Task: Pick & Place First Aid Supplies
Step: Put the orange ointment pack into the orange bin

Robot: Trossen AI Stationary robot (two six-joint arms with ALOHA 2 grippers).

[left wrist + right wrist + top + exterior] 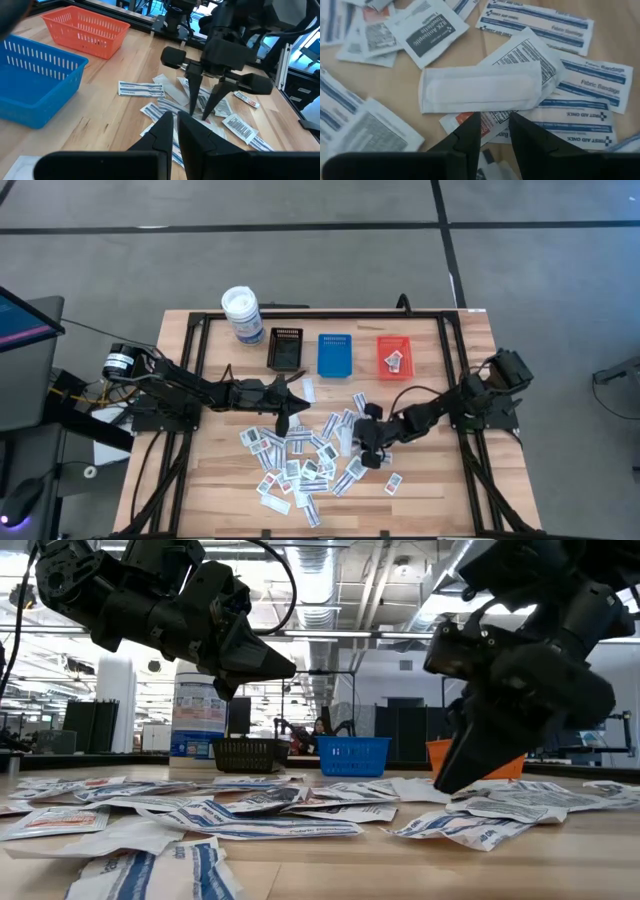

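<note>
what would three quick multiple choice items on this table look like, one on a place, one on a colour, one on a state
1. Where is the white canister?
A. beside the black tray
B. inside the orange tray
C. among the packets

2. What colour is the middle tray?
A. green
B. blue
C. yellow

3. What does the right claw hold?
A. the canister
B. a tray
C. nothing

Answers:
1 A, it stands at the table's far edge next to the black tray.
2 B, the blue one sits between black and orange.
3 C, its fingers point down over the packets with a gap between them.
</note>
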